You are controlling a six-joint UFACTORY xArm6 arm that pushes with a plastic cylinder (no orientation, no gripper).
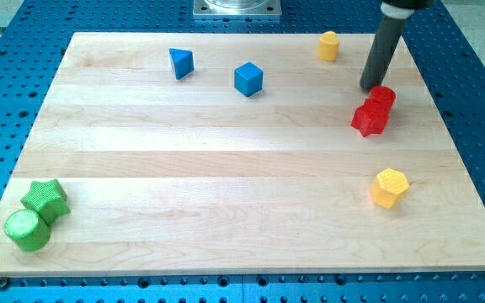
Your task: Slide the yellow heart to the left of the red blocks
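Two red blocks touch at the view's right: a small one (382, 97) and a larger, star-like one (369, 119) just below-left of it. A small yellow block (328, 45) stands near the board's top edge, up and left of the red pair; its shape is hard to make out and may be the heart. A yellow hexagonal block (389, 187) lies below the red blocks. My tip (369, 87) rests just up and left of the small red block, close to it or touching it, and right of and below the top yellow block.
A blue triangle (181, 63) and a blue cube (248, 79) sit at the upper middle. A green star (45, 198) and a green cylinder (27, 230) touch at the bottom left corner. The wooden board (226, 177) ends just right of the red blocks.
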